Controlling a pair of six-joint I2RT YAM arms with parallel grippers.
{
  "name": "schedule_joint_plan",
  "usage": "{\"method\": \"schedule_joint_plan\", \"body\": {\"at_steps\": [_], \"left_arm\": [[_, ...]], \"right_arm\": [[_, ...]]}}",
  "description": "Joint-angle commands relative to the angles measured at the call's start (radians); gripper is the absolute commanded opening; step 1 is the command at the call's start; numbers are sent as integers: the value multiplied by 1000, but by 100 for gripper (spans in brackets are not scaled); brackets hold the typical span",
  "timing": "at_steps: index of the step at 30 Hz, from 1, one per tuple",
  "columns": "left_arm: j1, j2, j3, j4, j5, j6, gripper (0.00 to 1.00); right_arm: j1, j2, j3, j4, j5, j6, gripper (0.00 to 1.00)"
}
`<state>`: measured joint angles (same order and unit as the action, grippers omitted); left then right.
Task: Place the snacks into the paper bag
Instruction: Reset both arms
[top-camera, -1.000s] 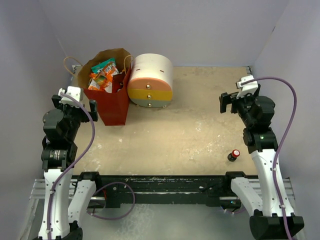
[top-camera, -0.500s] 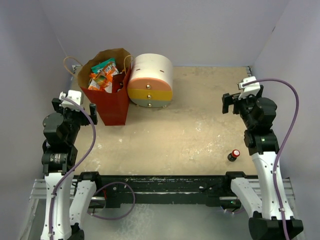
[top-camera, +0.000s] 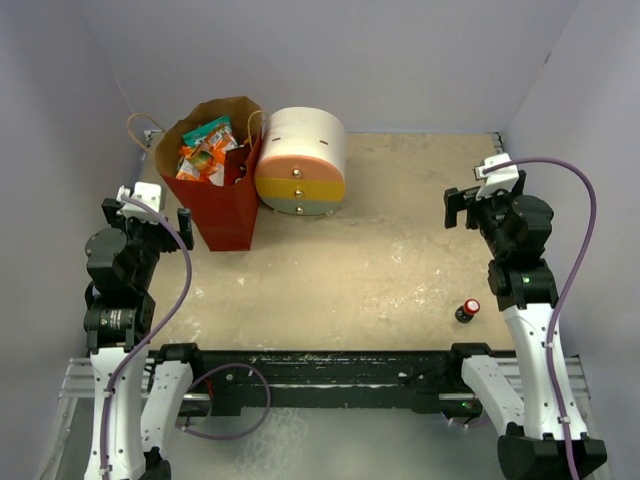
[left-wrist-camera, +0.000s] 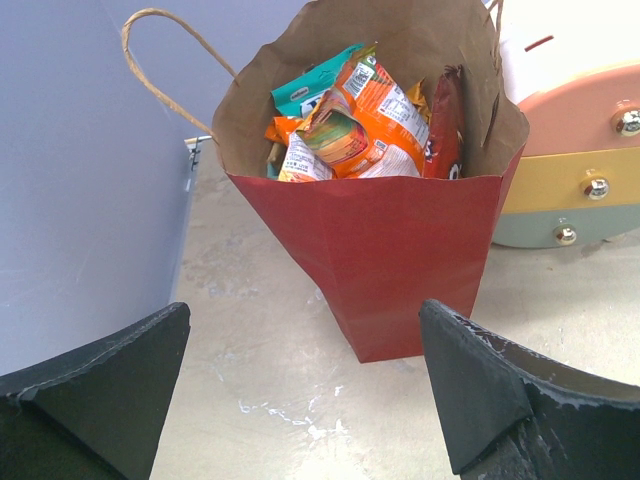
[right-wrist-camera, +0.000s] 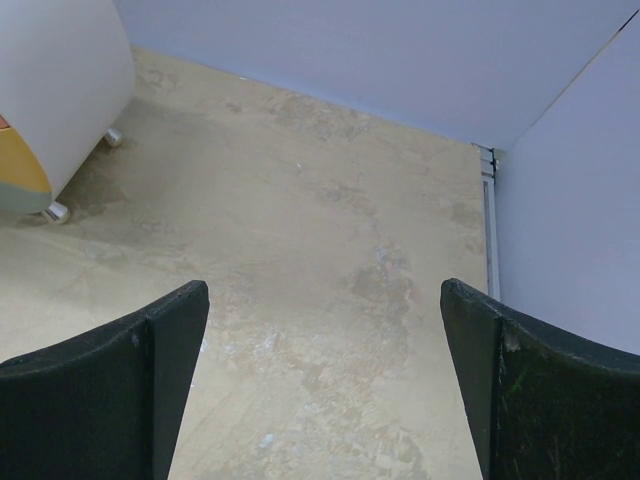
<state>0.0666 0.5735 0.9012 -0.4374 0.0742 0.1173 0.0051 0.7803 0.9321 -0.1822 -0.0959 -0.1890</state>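
Top view first: the paper bag (top-camera: 226, 215) was seen standing at the back left of the surface (top-camera: 390, 250), touching the round drawer unit (top-camera: 300, 160), with the snacks (top-camera: 205, 150) piled inside up to the rim. No loose packet could be spotted anywhere out on the surface, so the job was judged pretty much done. The left gripper (top-camera: 148, 213) was held just beside the bag, jaws wide apart and nothing in them. Same story for the right gripper (top-camera: 478, 205), which was well away on the far side. A small red-capped bottle (top-camera: 467, 310) was parked near the right arm and could get knocked over by a careless swing.

Left wrist view: here too the packets could be told apart, a teal one (left-wrist-camera: 310, 90), an orange one (left-wrist-camera: 375, 100) and a dark red one (left-wrist-camera: 447, 120), all stuffed in loosely. The twisted handle (left-wrist-camera: 165, 55) was sticking out, so a snag or a nudge could tip the whole thing or let the top packet spill out.

Right wrist view: just bare surface and a slice of the drawer unit were shown. The bag and the bottle were missed entirely, so that bottle risk couldn't be judged from there.
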Motion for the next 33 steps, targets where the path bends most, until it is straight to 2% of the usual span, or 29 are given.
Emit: {"method": "schedule_joint_plan", "body": {"at_steps": [1,33], "left_arm": [[10,-5,-5,42,-1,14,99],[13,-9,-16,50,4,19,99]], "right_arm": [[-5,-14,34,27,-1,-15,100],[-5,-9,30,21,-25,-24,100]]}}
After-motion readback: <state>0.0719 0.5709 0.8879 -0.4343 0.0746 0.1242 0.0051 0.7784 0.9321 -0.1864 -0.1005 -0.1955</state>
